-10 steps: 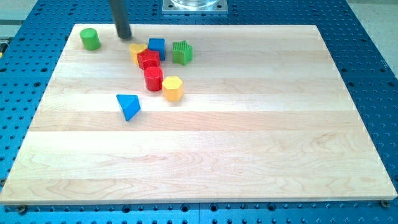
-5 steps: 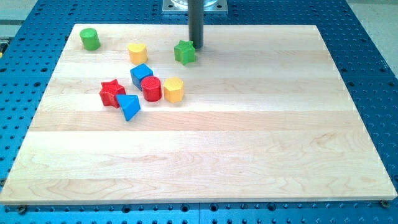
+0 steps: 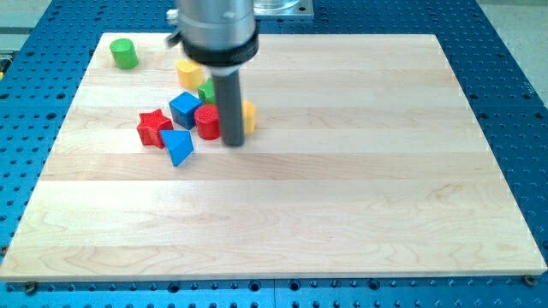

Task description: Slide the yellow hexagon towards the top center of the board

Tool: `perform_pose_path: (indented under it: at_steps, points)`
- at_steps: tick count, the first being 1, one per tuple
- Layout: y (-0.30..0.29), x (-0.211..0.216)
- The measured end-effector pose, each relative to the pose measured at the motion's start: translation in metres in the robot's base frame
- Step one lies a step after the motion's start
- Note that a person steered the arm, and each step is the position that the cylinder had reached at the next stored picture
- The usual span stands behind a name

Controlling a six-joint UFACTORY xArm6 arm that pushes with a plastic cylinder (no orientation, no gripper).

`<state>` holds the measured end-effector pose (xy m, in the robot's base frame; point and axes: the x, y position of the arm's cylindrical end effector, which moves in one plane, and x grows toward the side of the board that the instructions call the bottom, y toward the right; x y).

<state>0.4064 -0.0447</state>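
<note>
My tip (image 3: 232,142) is down on the board (image 3: 342,188), holding nothing, just below the yellow hexagon (image 3: 248,115); the rod hides most of that hexagon, upper left of centre, beside the red cylinder (image 3: 206,122); 1 green cylinder (image 3: 124,53) sits top left.

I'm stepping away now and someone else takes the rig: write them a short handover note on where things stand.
My tip is down on the board, in front of the yellow hexagon, which the rod mostly hides.
The hexagon sits upper left of centre, beside the red cylinder, in a cluster with the blue cube, red star and blue triangle.
Done: nothing visible.
Left: push the hexagon up to top centre.
</note>
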Motion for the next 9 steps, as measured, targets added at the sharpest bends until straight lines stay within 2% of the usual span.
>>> perform_pose_path:
  at_steps: [1, 2, 3, 4, 5, 6, 7, 8, 9]
  points:
    - [0.037, -0.085]
    - [0.054, -0.078]
    - [0.057, -0.11]
    - [0.032, -0.121]
    - [0.063, -0.127]
    - [0.074, -0.151]
    - [0.042, -0.155]
    - [0.056, -0.148]
    - [0.063, -0.114]
